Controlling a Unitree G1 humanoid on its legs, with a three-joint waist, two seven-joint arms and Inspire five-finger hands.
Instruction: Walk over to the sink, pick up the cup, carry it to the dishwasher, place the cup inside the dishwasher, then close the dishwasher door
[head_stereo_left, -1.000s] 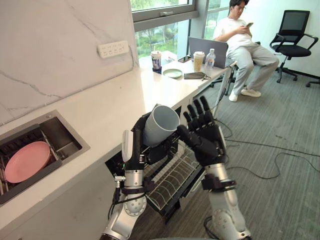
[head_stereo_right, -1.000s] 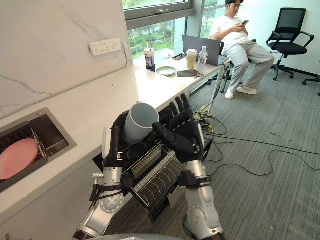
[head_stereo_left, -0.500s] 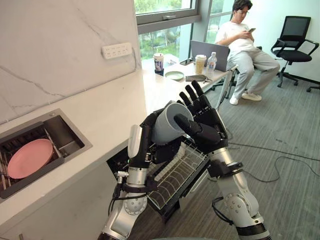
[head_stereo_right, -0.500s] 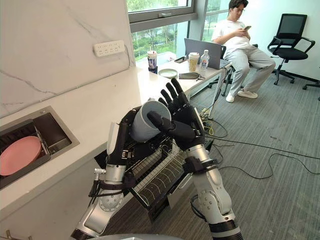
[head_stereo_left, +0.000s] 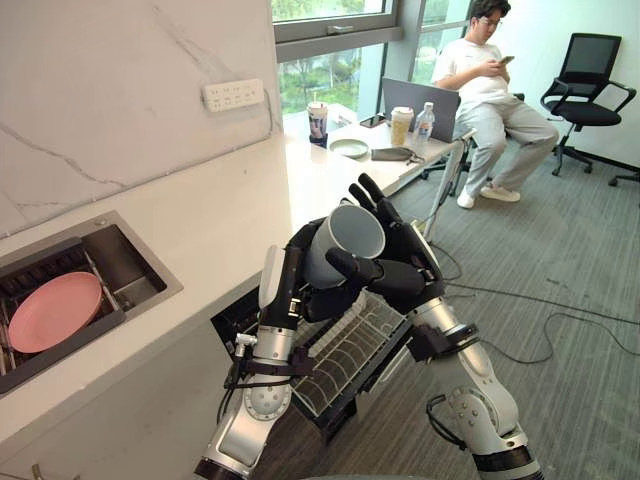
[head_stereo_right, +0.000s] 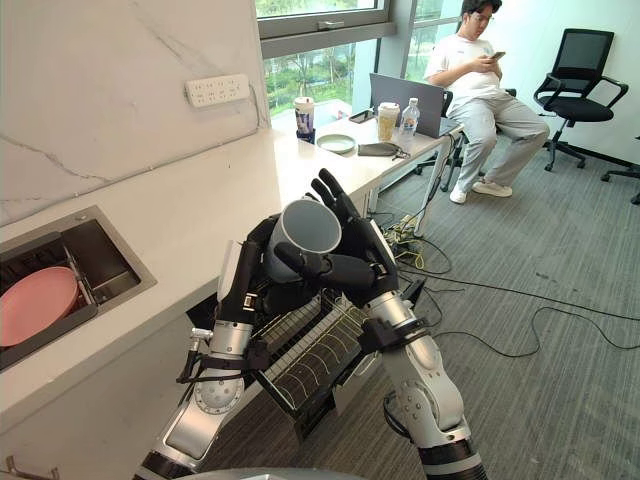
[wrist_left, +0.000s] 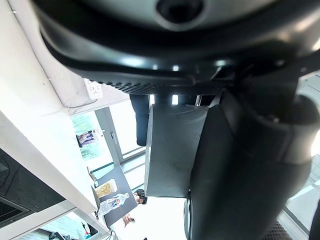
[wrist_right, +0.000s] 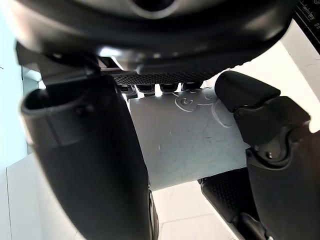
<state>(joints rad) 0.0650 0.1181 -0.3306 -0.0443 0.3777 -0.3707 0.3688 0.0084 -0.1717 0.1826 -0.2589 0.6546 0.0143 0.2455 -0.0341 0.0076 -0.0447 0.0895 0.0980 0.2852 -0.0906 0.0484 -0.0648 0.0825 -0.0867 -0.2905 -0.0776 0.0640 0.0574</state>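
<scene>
From the left eye view, the cup (head_stereo_left: 345, 240) is up in the air in front of the desk (head_stereo_left: 220, 215), tipped so its open mouth faces up and away from the robot. It hangs right above the wire rack (head_stereo_left: 345, 355) that is pulled out of the dishwasher below the desk edge. The left hand (head_stereo_left: 290, 280) grips the cup from the sink side, fingers curled round its wall. The right hand (head_stereo_left: 405, 265) is against the cup from the other side. Its thumb reaches across the front just under the rim, and its fingers stand nearly straight behind the cup rather than wrapping it. Off to the left, the sink (head_stereo_left: 135, 275) is let into the desk, with a pink plate (head_stereo_left: 55, 310) lying in it. At the far end of the desk a person (head_stereo_left: 490, 85) sits looking at a phone, beside a laptop (head_stereo_left: 418, 98).

The right eye view shows the same hold. The cup sits between the two hands, well clear of the sink, and the rack's wires are directly underneath.

In the left wrist view the grey cup (wrist_left: 172, 150) lies close against the dark fingers, which bend round its side.

In the right wrist view the cup (wrist_right: 190, 140) shows just past the palm. The thick thumb is at one side of it, and the tips of the hand's own fingers line its far edge. Dark fingers press on the cup's other side, but I cannot tell for sure whose they are.
</scene>
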